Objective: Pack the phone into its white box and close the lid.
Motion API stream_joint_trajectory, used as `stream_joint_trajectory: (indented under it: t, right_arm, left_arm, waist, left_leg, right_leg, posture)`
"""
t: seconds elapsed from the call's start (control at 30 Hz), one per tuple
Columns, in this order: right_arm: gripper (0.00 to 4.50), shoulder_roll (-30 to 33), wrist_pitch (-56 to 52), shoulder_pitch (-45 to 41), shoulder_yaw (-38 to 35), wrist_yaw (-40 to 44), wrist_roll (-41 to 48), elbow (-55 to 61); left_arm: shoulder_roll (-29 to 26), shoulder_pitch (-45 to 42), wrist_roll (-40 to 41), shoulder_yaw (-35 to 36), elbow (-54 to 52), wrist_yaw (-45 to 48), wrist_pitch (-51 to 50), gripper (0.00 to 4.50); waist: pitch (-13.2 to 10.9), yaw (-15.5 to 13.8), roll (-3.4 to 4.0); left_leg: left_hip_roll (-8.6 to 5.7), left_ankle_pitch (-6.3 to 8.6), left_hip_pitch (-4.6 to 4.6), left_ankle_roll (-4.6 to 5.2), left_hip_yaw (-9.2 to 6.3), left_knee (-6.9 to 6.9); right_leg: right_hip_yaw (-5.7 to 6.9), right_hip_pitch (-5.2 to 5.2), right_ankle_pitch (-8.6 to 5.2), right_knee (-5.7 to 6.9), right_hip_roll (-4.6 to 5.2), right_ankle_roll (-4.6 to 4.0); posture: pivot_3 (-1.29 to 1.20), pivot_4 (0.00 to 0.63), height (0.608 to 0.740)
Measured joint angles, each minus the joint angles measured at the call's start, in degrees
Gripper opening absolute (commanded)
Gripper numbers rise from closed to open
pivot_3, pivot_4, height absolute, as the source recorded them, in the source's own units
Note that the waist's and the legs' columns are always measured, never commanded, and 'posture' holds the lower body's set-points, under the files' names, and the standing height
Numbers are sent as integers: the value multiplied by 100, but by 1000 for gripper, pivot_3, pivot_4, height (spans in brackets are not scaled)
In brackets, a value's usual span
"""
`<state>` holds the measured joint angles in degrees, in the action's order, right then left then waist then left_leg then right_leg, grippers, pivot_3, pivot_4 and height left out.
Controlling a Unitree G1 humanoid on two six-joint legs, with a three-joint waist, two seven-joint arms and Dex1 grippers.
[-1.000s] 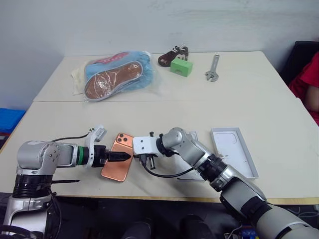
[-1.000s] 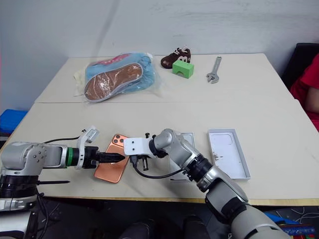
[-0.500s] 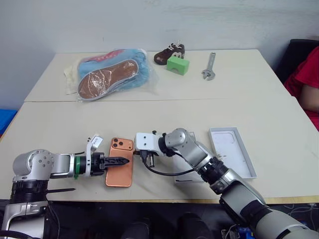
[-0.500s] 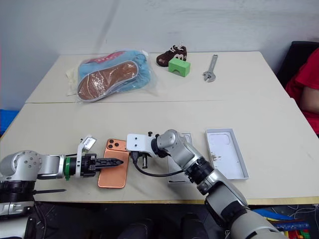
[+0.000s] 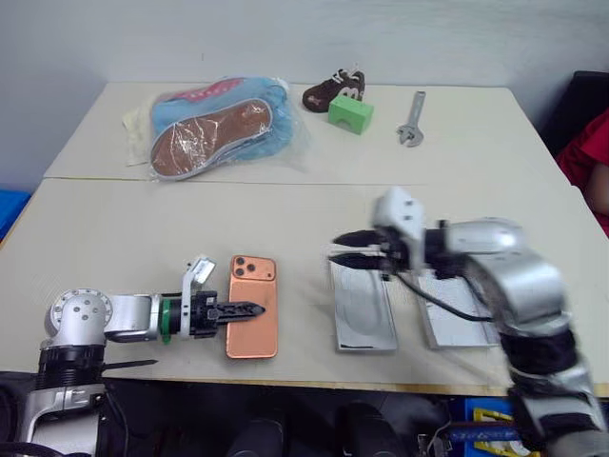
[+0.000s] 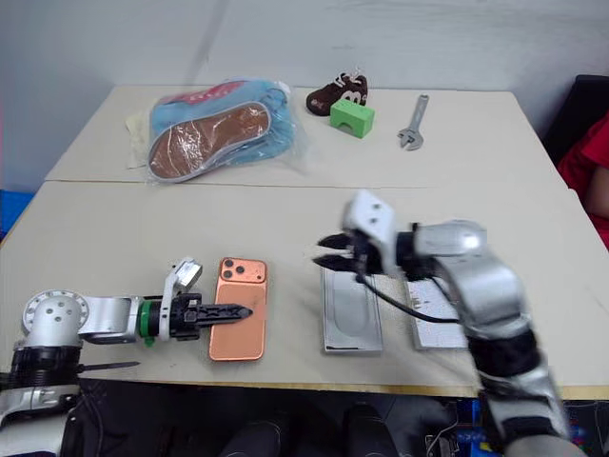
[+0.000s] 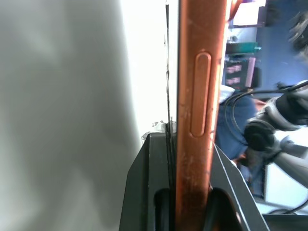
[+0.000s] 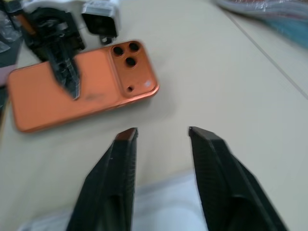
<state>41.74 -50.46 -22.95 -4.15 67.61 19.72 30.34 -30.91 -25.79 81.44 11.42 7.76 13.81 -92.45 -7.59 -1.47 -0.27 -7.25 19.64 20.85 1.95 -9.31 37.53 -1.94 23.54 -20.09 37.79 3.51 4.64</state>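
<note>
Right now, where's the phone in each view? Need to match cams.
Left eye: phone, lower centre-left, left gripper clamped on it.
Right eye: phone, lower left of centre.
Left wrist: orange edge upright between the fingers.
Right wrist: upper left, camera side up.
Shared landmark: the left gripper itself.

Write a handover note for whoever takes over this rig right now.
Left gripper: shut on the phone, which sits flat, camera side up, near the table's front edge.
Right gripper: open, holding nothing, above the box's far end.
Box: empty, to the right of the phone. Lid: off, further right, partly behind the right arm.
Done: phone gripped.
Left: put the phone in the box, fit the lid.
</note>
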Motion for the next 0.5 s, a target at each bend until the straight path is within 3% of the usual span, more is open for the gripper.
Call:
stream_joint_trajectory:
  t: [0.2, 0.33, 0.5]
  right_arm:
    - [4493, 811, -237, 1331, -1135, 73, 612, 708]
    - [4500, 893, -225, 1783, -1419, -279, 703, 829]
    - [4500, 893, -189, 1985, -1476, -746, 761, 923]
  left_arm:
    - [1434, -936, 549, -259, 500, -1368, 294, 110]
    - [2227, -1381, 484, -390, 1073, -2309, 464, 110]
    - [2527, -1407, 30, -475, 1281, -2925, 505, 110]
  waist:
    - [-52, 30, -84]
    - [-62, 30, -99]
    - [-64, -5, -103]
  left_leg:
    - [-3, 0, 30, -3, 27, 50]
    - [0, -14, 16, -27, 51, 70]
    - [11, -27, 14, -48, 51, 62]
  right_leg:
    - [8, 8, 5, -40, -4, 36]
    - [-8, 14, 15, -42, -6, 61]
    - [-10, 26, 16, -29, -17, 62]
  posture:
    - [0, 150, 740]
    - [0, 150, 740]
    - [0, 150, 740]
